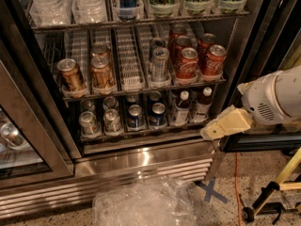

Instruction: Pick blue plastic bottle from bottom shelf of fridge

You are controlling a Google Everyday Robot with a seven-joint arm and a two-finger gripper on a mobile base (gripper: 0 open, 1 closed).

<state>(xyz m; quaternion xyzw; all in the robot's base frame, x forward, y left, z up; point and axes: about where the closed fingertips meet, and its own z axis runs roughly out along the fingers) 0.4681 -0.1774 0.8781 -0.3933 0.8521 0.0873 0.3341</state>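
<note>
The fridge (141, 161) stands open in the camera view. Its bottom shelf (141, 132) holds silver cans on the left, blue Pepsi cans in the middle and two slim white-capped bottles on the right. The blue plastic bottle (180, 110) has a pale label and dark contents. A similar bottle (202, 105) stands just right of it. My gripper (214, 130), a cream piece on a white wrist, hangs outside the fridge at the lower right. It points left toward the shelf's right end and touches no bottle.
The rack above holds red Coca-Cola cans (188, 62), a silver can and tan cans (101, 72). A glass door (19, 145) stands closed at left. A clear plastic bag (146, 204) lies on the floor in front. A yellow-black stand (277, 192) is at the lower right.
</note>
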